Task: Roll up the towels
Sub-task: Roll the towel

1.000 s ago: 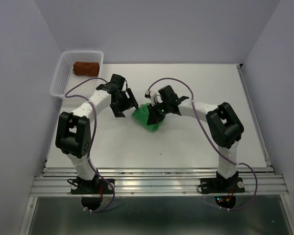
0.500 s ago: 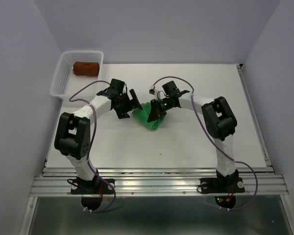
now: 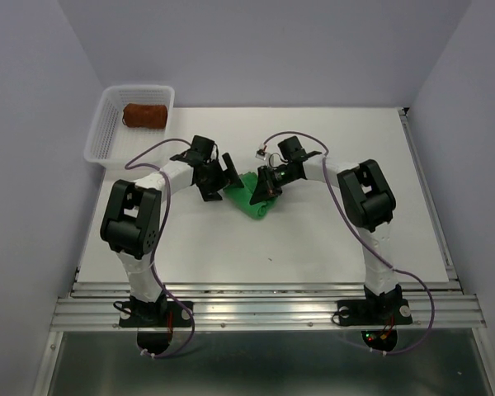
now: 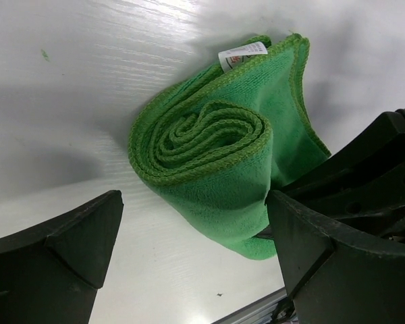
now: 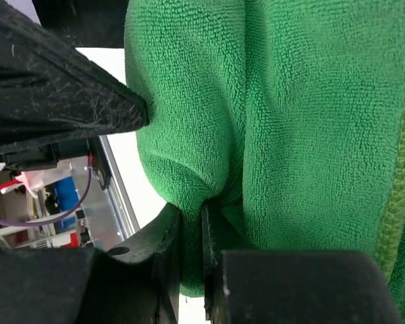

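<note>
Both sets of jaws meet at the green towel (image 3: 254, 204) in the middle of your white counter (image 3: 330, 247). One set is spread, the other pinched.

At far left, the white plastic mesh basket (image 3: 99, 132) holds the rust-brown towel (image 3: 143, 115), rolled into a stubby cylinder.

Next, your left jaws stand spread as wide as they go and hold nothing. Their black fingers (image 4: 61, 250) flank the end of the green roll.

That towel is soft microfibre with a stitched hem, wound into a loose spiral with its outer flap trailing on the counter. A small white tag (image 4: 241, 55) pokes from the hem, its print too small to read.

On the right, your right jaws are nearly closed, nipping a fold of the green pile.
</note>
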Motion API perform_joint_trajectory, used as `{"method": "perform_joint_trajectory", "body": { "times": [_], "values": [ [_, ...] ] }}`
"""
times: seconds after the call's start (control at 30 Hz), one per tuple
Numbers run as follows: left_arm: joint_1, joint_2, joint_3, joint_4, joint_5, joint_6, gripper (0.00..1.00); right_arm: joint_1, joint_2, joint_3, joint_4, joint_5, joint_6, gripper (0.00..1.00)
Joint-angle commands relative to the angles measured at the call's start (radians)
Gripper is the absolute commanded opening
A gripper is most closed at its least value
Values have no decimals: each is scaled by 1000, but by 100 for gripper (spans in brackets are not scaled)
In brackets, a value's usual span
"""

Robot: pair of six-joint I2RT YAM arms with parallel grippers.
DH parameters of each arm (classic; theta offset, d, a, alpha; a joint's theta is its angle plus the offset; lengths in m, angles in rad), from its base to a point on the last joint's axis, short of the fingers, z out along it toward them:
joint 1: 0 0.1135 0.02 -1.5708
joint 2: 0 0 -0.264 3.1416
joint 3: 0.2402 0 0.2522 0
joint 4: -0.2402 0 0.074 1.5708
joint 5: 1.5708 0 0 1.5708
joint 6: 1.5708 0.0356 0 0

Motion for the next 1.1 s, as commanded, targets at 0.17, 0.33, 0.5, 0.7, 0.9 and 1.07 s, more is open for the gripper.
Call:
{"method": "perform_joint_trajectory", "body": {
  "times": [0.17,0.33,0.5,0.7,0.9,1.07],
  "values": [
    [-24,56,41,52,23,11,93,-9,51,20,-72,125,-2,11],
    [-36,90,49,65,0,-12,82,-9,45,28,-70,166,-9,13],
    [-52,132,84,39,-39,-11,58,-9,-13,5,-70,217,-58,25],
    [-64,143,126,-35,-94,3,26,10,-120,-21,-62,315,-161,52],
    [-72,129,179,-150,-148,21,18,68,-326,-121,46,459,-252,65],
    [-81,124,207,-216,-134,40,16,189,-440,-199,111,652,-330,68]
  ]
}}
